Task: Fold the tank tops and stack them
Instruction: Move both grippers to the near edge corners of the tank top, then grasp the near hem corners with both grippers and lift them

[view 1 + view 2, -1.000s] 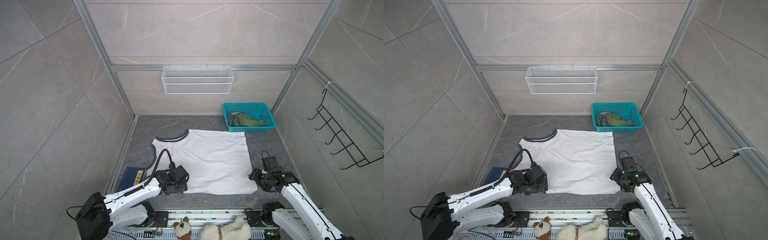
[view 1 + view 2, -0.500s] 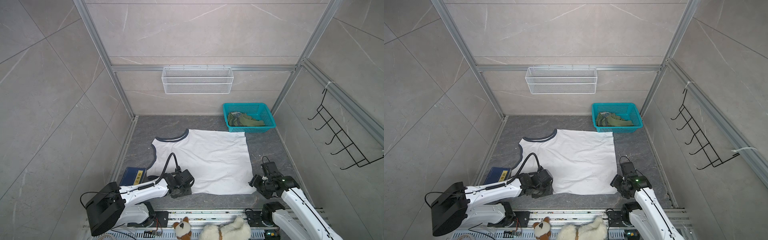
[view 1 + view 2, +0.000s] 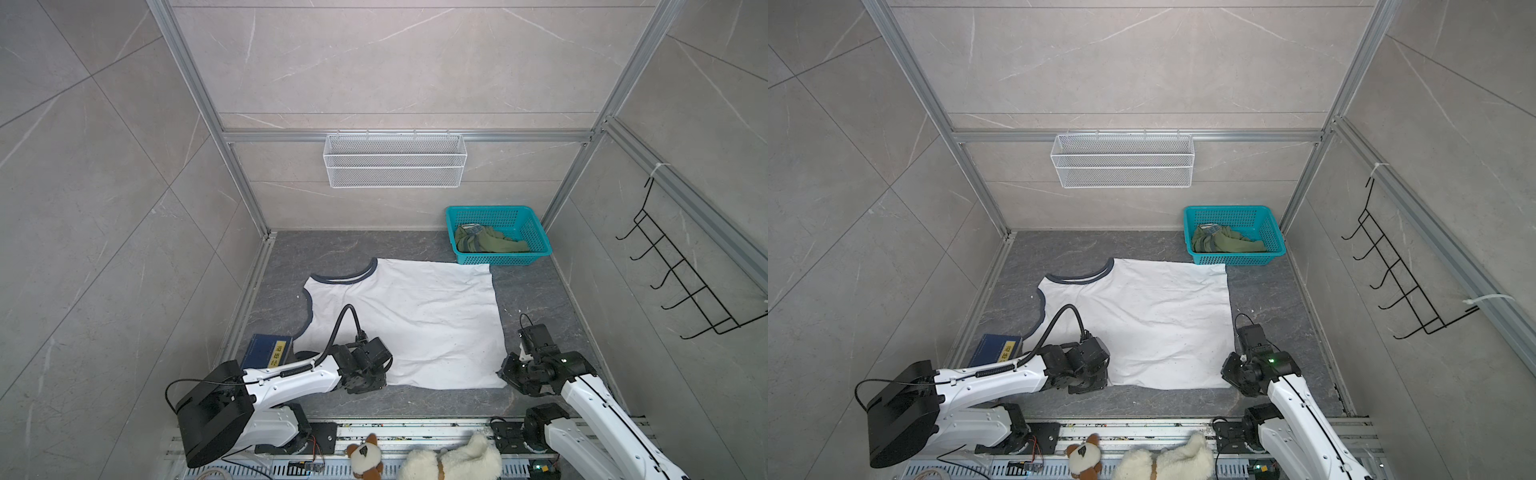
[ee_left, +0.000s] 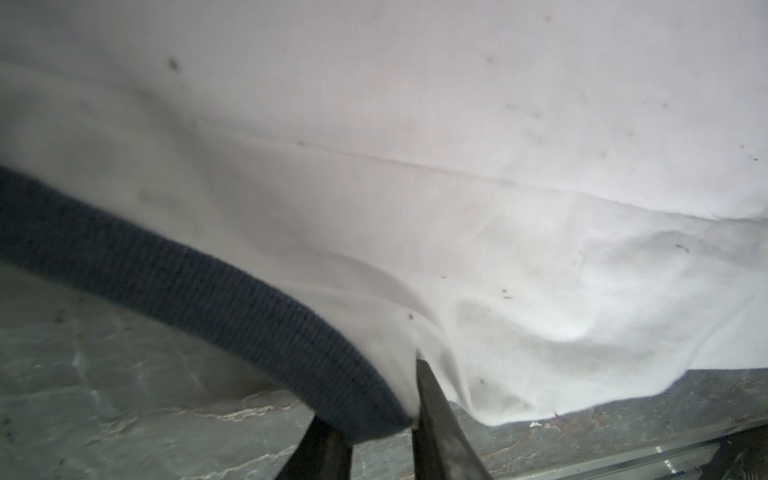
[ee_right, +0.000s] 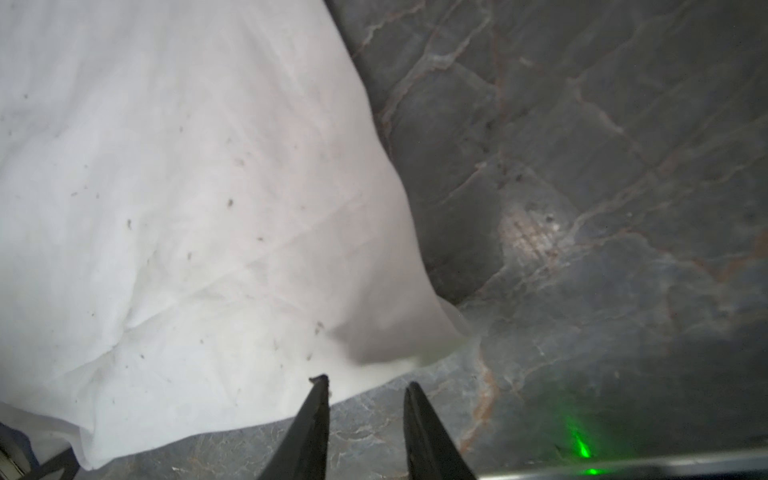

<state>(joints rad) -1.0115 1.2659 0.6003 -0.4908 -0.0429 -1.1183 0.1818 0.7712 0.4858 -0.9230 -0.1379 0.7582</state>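
Note:
The white tank top point(image 3: 407, 324) point(image 3: 1142, 320) with navy trim lies spread flat on the grey floor in both top views. My left gripper point(image 3: 374, 384) point(image 3: 1090, 384) sits at its near left corner. In the left wrist view the left gripper point(image 4: 370, 395) is closing on the navy armhole trim point(image 4: 232, 316) and white cloth. My right gripper point(image 3: 509, 376) point(image 3: 1229, 374) is at the near right corner. In the right wrist view the right gripper point(image 5: 366, 381) is open, bare floor between its fingers, the hem point(image 5: 249, 374) just ahead. The olive tank top point(image 3: 490, 243) point(image 3: 1225, 243) lies crumpled in the basket.
A teal basket point(image 3: 498, 210) point(image 3: 1233, 209) stands at the back right. A blue book point(image 3: 268, 351) lies left of the shirt. Plush toys point(image 3: 453, 461) rest on the front rail. A wire shelf point(image 3: 395, 160) and a hook rack point(image 3: 681, 282) hang on the walls.
Both grippers dropped toward the shirt's near corners and their jaws narrowed. The left is closing on the trimmed corner. The shirt stayed flat.

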